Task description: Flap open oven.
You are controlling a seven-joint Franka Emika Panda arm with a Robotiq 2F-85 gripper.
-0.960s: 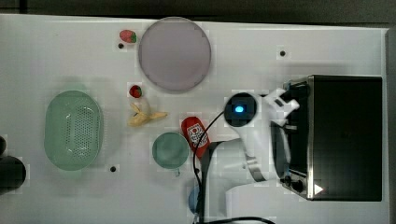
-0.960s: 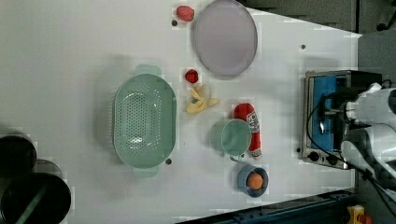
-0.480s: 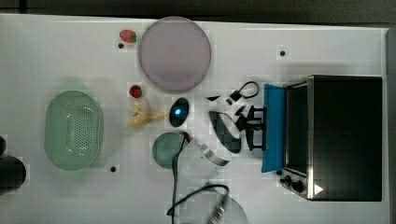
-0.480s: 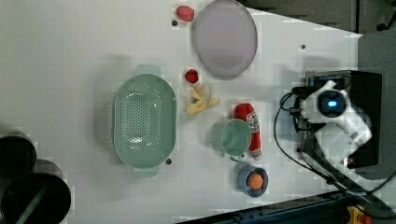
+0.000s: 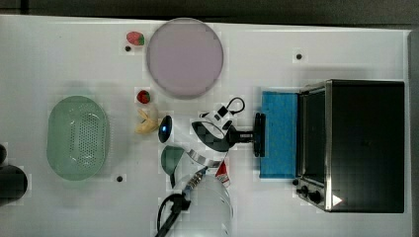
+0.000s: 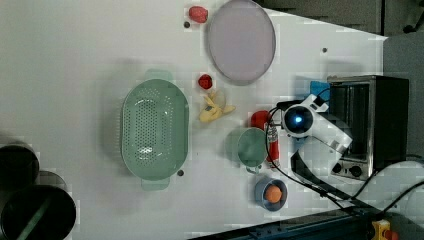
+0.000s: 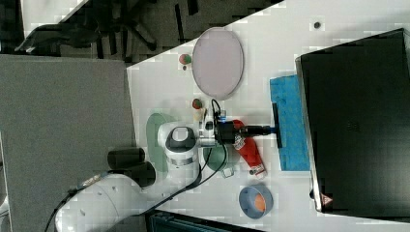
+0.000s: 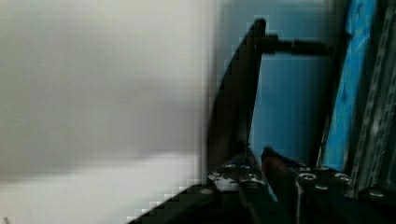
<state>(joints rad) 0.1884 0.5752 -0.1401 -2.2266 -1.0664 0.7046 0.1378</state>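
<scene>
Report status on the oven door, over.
Gripper shut on the door handle. Oven door folded down flat, blue glass up. Nothing in the way.

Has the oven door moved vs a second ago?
Yes. The oven door has swung down toward the top view's left, now lying flat out from the oven body, with the gripper at its handle.
</scene>
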